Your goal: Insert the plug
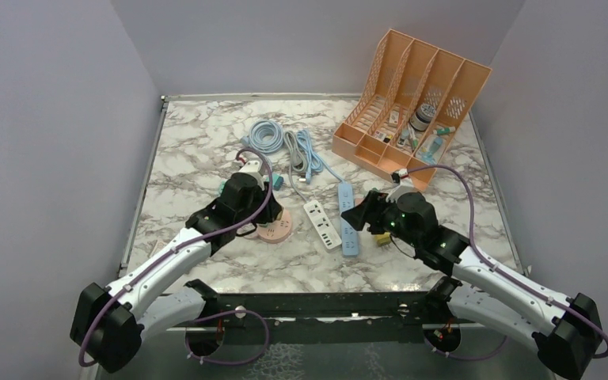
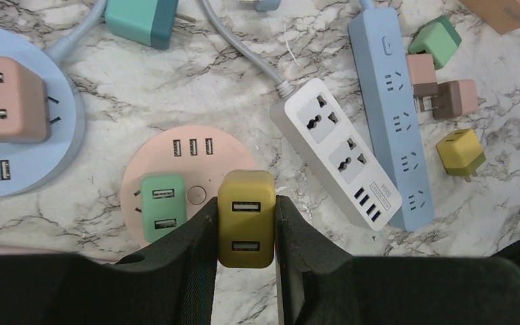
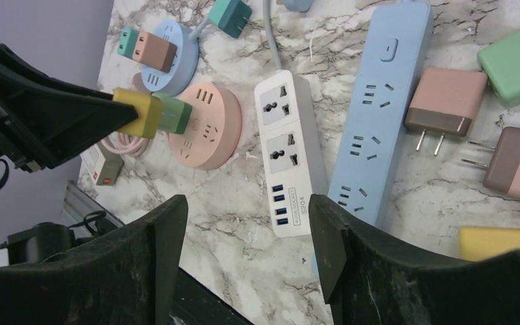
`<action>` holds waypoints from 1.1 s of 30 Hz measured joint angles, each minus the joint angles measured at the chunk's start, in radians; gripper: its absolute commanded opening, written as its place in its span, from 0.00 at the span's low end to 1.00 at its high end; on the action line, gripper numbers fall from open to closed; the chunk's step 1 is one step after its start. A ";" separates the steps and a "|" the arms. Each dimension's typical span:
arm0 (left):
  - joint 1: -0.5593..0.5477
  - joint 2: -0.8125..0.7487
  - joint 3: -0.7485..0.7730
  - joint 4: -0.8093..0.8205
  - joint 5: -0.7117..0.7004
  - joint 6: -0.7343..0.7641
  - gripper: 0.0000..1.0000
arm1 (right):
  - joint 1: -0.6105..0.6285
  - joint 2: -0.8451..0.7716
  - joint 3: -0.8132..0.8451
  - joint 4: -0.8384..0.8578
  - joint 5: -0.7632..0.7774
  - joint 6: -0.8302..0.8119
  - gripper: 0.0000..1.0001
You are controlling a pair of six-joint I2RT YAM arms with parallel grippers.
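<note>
Left fingers (image 2: 189, 261) clamp the yellow plug (image 2: 246, 218) upright, USB ports up, at the pink socket (image 2: 179, 157); right fingers (image 3: 159, 254) spread empty.

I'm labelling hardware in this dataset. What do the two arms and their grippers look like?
Both the left arm and the right arm have white tubular links between black joint housings. A purple cable runs outside each, looping free near the wrist. The left gripper and right gripper each have two matte black, wedge-shaped fingers. No markings show.
</note>
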 measured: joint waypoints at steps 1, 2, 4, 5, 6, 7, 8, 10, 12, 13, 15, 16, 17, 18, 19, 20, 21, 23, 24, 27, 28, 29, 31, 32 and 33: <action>-0.015 0.012 0.000 0.000 -0.017 -0.008 0.00 | 0.000 0.001 0.000 -0.002 0.006 0.011 0.66; -0.027 0.021 0.000 0.000 -0.029 -0.015 0.00 | 0.000 0.003 0.000 -0.002 0.010 0.019 0.65; -0.064 0.045 0.000 0.001 -0.067 -0.033 0.00 | 0.000 0.010 0.000 -0.003 0.017 0.036 0.65; -0.089 0.061 0.000 0.001 -0.097 -0.042 0.00 | 0.000 0.017 0.000 -0.005 0.021 0.044 0.65; -0.104 0.072 0.000 0.001 -0.114 -0.048 0.00 | 0.000 0.022 0.000 -0.006 0.022 0.051 0.65; -0.123 0.084 0.000 0.000 -0.136 -0.053 0.00 | 0.000 0.027 0.000 -0.008 0.024 0.056 0.65; -0.146 0.100 0.000 0.000 -0.164 -0.059 0.00 | 0.000 0.032 0.000 -0.012 0.026 0.061 0.65; -0.174 0.120 0.000 0.000 -0.204 -0.066 0.00 | 0.000 0.039 0.000 -0.017 0.030 0.074 0.65; -0.205 0.145 0.001 0.000 -0.248 -0.068 0.00 | 0.000 0.040 0.000 -0.020 0.034 0.081 0.65; -0.214 0.154 0.001 0.000 -0.264 -0.068 0.00 | 0.000 0.040 0.000 -0.019 0.035 0.085 0.65; -0.232 0.171 0.001 -0.001 -0.296 -0.069 0.00 | 0.000 0.040 0.000 -0.019 0.037 0.089 0.65; -0.238 0.177 0.001 -0.001 -0.311 -0.069 0.00 | 0.000 0.040 0.000 -0.019 0.037 0.090 0.65; -0.243 0.181 0.001 0.000 -0.321 -0.069 0.00 | 0.000 0.040 0.000 -0.019 0.038 0.092 0.65; -0.248 0.183 0.001 0.000 -0.335 -0.069 0.00 | 0.000 0.040 0.000 -0.019 0.039 0.094 0.65; -0.251 0.183 0.001 0.000 -0.343 -0.069 0.00 | 0.000 0.040 0.000 -0.019 0.040 0.097 0.65; -0.252 0.183 0.001 0.002 -0.356 -0.069 0.00 | 0.000 0.040 0.000 -0.019 0.040 0.098 0.65; -0.253 0.183 0.001 0.003 -0.363 -0.068 0.00 | 0.000 0.040 0.000 -0.019 0.040 0.100 0.65; -0.255 0.183 0.001 0.006 -0.380 -0.067 0.00 | 0.000 0.040 -0.001 -0.019 0.041 0.104 0.65; -0.256 0.183 0.001 0.010 -0.385 -0.066 0.00 | 0.000 0.040 -0.002 -0.020 0.042 0.104 0.65; -0.258 0.183 0.001 0.026 -0.388 -0.061 0.00 | 0.000 0.040 -0.005 -0.019 0.042 0.105 0.65; -0.259 0.183 0.001 0.030 -0.388 -0.060 0.00 | 0.000 0.040 -0.006 -0.020 0.042 0.105 0.65; -0.259 0.184 0.001 0.033 -0.388 -0.060 0.00 | 0.000 0.040 -0.007 -0.020 0.042 0.106 0.65; -0.259 0.189 0.001 0.039 -0.388 -0.058 0.00 | 0.000 0.040 -0.008 -0.019 0.043 0.108 0.65; -0.259 0.193 0.001 0.040 -0.388 -0.058 0.00 | 0.000 0.040 -0.010 -0.020 0.043 0.108 0.65; -0.259 0.198 0.001 0.039 -0.388 -0.058 0.00 | 0.000 0.040 -0.010 -0.020 0.043 0.109 0.64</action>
